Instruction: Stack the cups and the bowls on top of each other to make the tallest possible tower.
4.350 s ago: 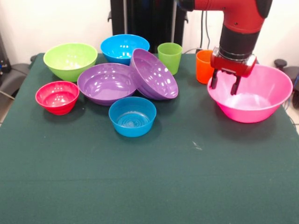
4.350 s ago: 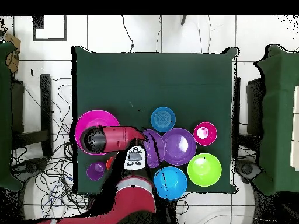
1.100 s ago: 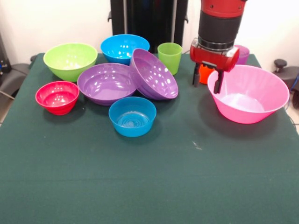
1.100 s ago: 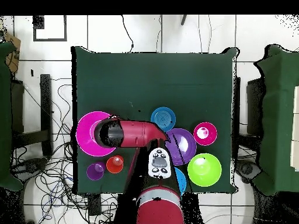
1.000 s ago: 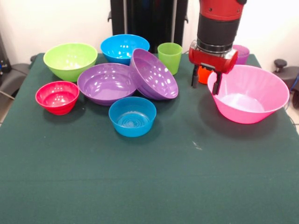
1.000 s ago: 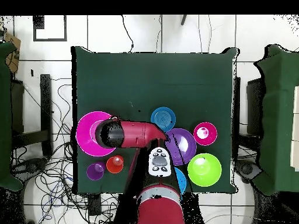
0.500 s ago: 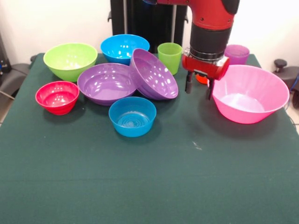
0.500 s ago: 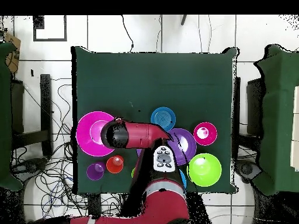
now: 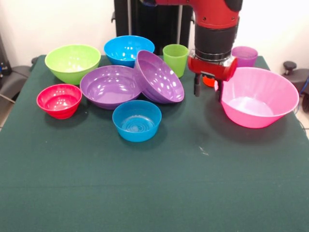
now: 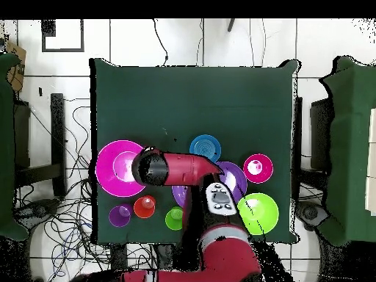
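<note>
My gripper is open and empty. It hangs just left of the big pink bowl, in front of the orange cup, which it mostly hides. The purple cup stands behind the pink bowl and the green cup stands left of my gripper. One purple bowl leans tilted against an upright purple bowl. A blue bowl sits in front of them and another blue bowl behind. The lime bowl and the red bowl are at the left. In the overhead view my arm covers the gripper.
The green cloth table has open room across its front half. The black pedestal stands behind the bowls. In the overhead view the pink bowl lies close to the table's left edge, and cables lie on the floor around it.
My gripper has moved from over the pink bowl leftward in the front view to just outside its rim, staying open. The purple and green cups have come out from behind the arm.
</note>
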`<act>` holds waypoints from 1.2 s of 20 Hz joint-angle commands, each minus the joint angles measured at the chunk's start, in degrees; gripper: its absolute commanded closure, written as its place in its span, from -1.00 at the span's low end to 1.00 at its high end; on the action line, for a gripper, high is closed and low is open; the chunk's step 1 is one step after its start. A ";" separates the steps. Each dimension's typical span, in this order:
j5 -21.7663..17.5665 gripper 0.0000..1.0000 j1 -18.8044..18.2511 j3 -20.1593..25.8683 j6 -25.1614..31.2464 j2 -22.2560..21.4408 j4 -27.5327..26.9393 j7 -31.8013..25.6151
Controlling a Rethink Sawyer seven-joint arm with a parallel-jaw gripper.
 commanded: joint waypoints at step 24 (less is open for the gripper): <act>-17.49 -1.00 -20.85 33.43 4.32 1.27 7.88 -14.02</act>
